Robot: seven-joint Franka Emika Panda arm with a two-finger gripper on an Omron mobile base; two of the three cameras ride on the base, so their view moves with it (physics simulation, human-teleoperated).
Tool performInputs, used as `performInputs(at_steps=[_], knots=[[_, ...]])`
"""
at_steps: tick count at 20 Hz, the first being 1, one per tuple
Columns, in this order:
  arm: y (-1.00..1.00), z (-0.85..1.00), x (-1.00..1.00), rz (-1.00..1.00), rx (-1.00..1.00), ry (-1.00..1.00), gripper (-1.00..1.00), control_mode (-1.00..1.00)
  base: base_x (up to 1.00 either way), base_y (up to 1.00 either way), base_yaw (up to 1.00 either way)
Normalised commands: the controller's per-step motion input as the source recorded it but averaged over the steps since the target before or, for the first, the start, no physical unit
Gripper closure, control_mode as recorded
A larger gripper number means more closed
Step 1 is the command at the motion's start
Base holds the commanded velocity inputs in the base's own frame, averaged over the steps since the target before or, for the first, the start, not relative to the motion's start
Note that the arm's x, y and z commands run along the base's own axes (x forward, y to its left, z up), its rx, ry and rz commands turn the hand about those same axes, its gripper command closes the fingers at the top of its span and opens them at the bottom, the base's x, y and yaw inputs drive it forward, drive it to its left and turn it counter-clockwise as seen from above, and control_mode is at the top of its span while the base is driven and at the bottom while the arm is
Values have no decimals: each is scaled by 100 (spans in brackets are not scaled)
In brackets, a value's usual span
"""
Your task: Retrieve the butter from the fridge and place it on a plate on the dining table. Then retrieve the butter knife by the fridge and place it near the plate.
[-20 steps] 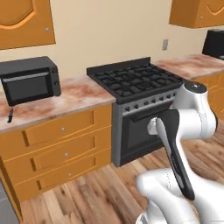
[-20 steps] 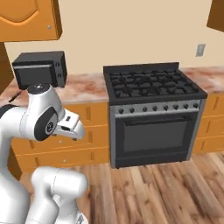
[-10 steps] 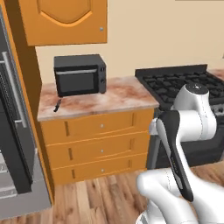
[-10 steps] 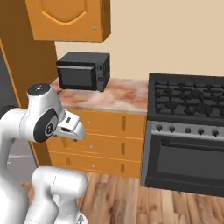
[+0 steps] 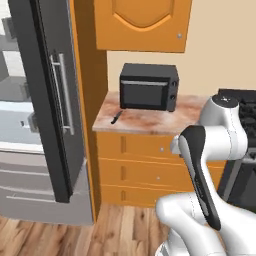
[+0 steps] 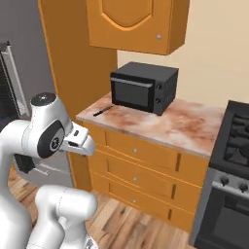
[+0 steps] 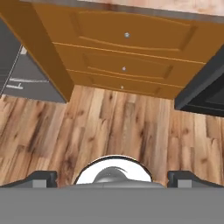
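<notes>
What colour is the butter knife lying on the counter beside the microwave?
The butter knife is dark, almost black; the left base view shows it best.

Both base views look forward and down from behind the arm onto the same bench with its microwave and orange drawers. The left one also takes in the fridge close by; the right one reaches the stove. The hand view looks steeply down at the wooden floor and the drawer fronts.

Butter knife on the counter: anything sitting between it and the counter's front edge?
Nothing visible. The butter knife lies on the marbled counter left of the microwave, bare countertop in front of it.
</notes>
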Motion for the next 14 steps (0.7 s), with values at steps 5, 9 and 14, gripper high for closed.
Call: performInputs(at_steps=[5,9,14], knots=[[0,0,0,0,0,0,-100,100,75,-20,50],[0,0,0,0,0,0,-100,100,94,-18,29],[0,0,0,0,0,0,-100,100,54,-2,8]])
